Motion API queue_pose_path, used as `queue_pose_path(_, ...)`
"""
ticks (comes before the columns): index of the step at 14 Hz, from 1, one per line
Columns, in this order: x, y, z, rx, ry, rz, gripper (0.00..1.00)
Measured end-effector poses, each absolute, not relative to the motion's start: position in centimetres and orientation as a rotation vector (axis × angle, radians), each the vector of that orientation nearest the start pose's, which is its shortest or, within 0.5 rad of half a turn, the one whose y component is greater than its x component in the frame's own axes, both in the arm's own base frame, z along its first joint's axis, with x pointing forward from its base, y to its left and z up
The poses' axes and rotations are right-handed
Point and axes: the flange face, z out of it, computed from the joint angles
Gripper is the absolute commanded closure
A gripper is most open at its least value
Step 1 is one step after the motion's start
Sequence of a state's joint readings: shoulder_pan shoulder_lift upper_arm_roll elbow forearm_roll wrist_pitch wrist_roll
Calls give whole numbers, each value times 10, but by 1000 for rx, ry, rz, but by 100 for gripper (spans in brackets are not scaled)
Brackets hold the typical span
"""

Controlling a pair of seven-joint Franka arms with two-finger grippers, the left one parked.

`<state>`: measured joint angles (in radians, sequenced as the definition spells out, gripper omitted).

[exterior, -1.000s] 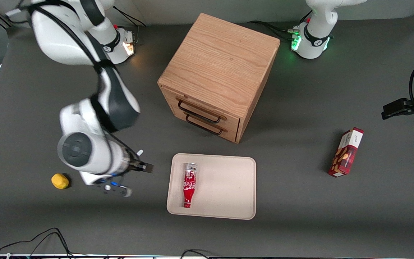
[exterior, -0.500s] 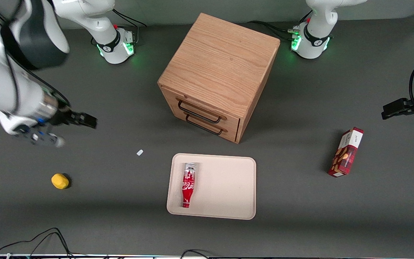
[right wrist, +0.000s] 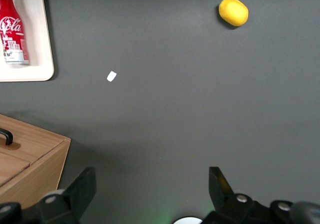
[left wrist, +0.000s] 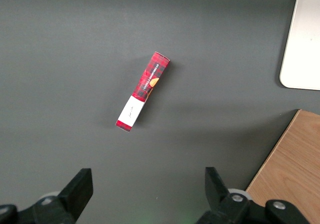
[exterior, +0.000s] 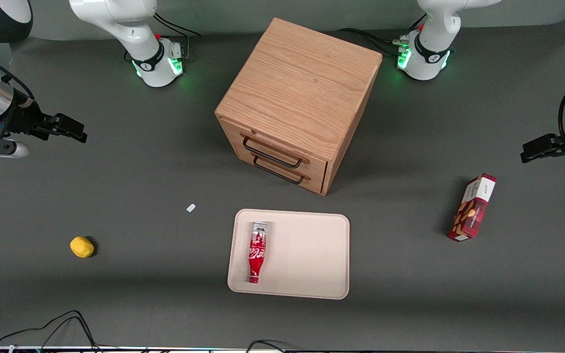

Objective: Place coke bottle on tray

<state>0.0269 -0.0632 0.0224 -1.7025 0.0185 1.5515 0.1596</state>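
Observation:
The coke bottle [exterior: 256, 252], red with white script, lies on its side on the beige tray [exterior: 307, 255], its red cap toward the front camera and its silver base toward the drawer cabinet. It also shows in the right wrist view [right wrist: 12, 27] on the tray [right wrist: 40, 59]. My right gripper [exterior: 74, 130] is open and empty, held high at the working arm's end of the table, well away from the tray. In its own view the gripper [right wrist: 152, 186] has nothing between its fingers.
A wooden drawer cabinet [exterior: 299, 103] stands farther from the front camera than the tray. A yellow lemon [exterior: 82, 246] and a small white scrap [exterior: 191, 208] lie toward the working arm's end. A red snack box [exterior: 472, 207] lies toward the parked arm's end.
My right gripper has risen and drawn away from beside the tray toward the working arm's end of the table. The bottle stays lying on the tray.

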Motion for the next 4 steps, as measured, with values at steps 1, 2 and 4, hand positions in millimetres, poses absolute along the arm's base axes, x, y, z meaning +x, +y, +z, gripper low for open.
queue_pose_path(1,529,29,601,-3126,169,134,0)
queue_pose_path(2,530,29,605,-3125,167,132,0)
queue_pose_path(4,532,25,607,-3121,173,143,0)
